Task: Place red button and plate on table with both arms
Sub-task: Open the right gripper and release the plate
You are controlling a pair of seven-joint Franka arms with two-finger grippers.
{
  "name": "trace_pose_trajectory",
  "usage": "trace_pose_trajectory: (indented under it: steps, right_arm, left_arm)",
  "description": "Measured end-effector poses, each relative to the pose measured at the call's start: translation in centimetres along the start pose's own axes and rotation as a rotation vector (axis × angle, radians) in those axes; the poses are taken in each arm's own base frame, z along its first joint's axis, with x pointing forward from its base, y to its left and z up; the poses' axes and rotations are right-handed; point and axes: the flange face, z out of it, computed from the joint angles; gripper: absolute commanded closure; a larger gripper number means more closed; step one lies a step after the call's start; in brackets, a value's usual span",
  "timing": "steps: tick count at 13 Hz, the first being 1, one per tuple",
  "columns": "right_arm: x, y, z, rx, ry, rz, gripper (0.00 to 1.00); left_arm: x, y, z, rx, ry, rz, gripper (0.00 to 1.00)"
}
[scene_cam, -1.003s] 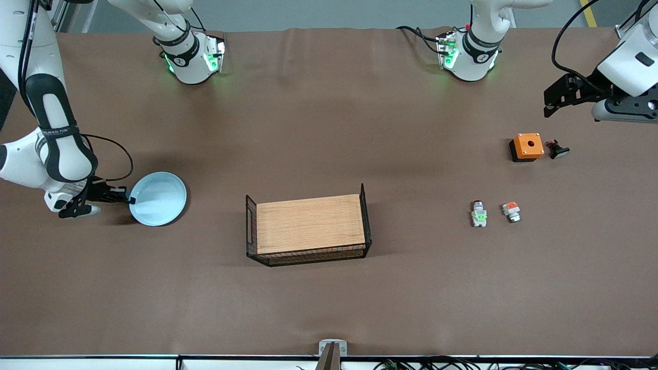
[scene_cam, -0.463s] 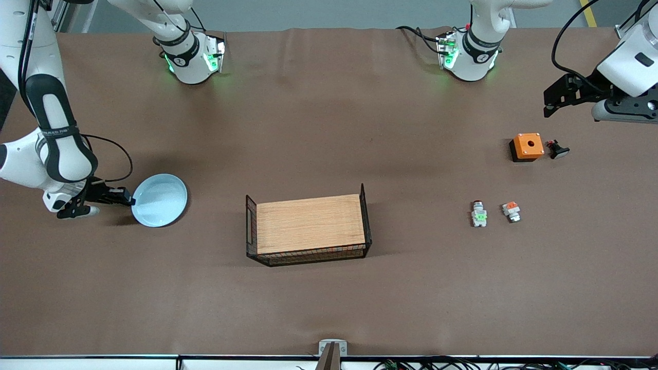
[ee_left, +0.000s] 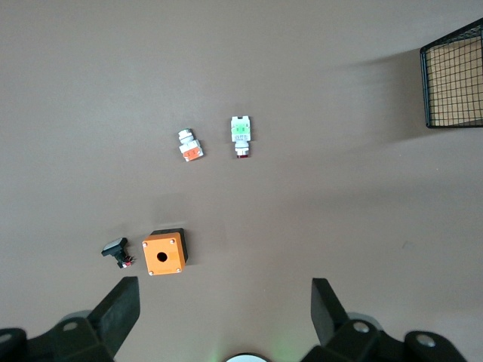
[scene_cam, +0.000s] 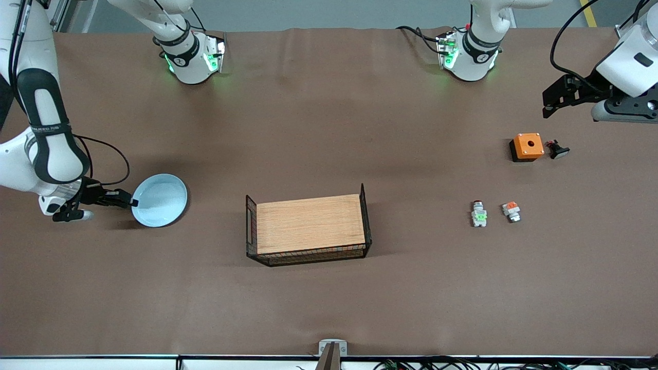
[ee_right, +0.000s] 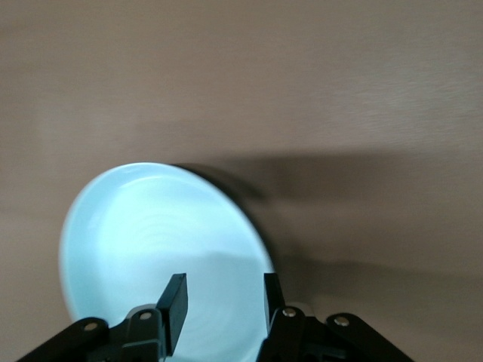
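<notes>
Front view: the right gripper [scene_cam: 126,199] sits at the rim of the plate [scene_cam: 160,200], which lies on the table [scene_cam: 308,128] toward the right arm's end. The left gripper [scene_cam: 552,103] hangs over the left arm's end. The red button [scene_cam: 479,214] lies beside an orange-block piece [scene_cam: 511,210], nearer the camera than the orange box [scene_cam: 527,146].

Left wrist view: the fingers [ee_left: 121,313] are spread wide and empty; the red button [ee_left: 241,134] lies well apart.

Right wrist view: the fingers [ee_right: 173,305] are parted over the plate [ee_right: 151,234]; I cannot tell whether they clamp its rim
</notes>
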Motion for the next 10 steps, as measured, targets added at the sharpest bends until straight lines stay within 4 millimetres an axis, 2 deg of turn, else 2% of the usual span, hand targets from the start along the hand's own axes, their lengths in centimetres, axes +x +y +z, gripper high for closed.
trace_pose_trajectory:
  steps: [7,8,10]
  right_arm:
    - [1.4,-3.7,-3.3,0.008,0.026,-0.027,0.0]
    - [2.0,-5.0,-4.4,-0.015,0.016,-0.009,0.0]
    - [3.4,-8.8,-7.8,-0.08,-0.033,0.064,0.0]
  left_arm:
    - [0.0,0.4,0.0,0.0,0.003,0.007,0.0]
    - [0.0,0.4,0.0,0.001,0.003,0.007,0.0]
    - [0.0,0.4,0.0,0.001,0.003,0.007,0.0]
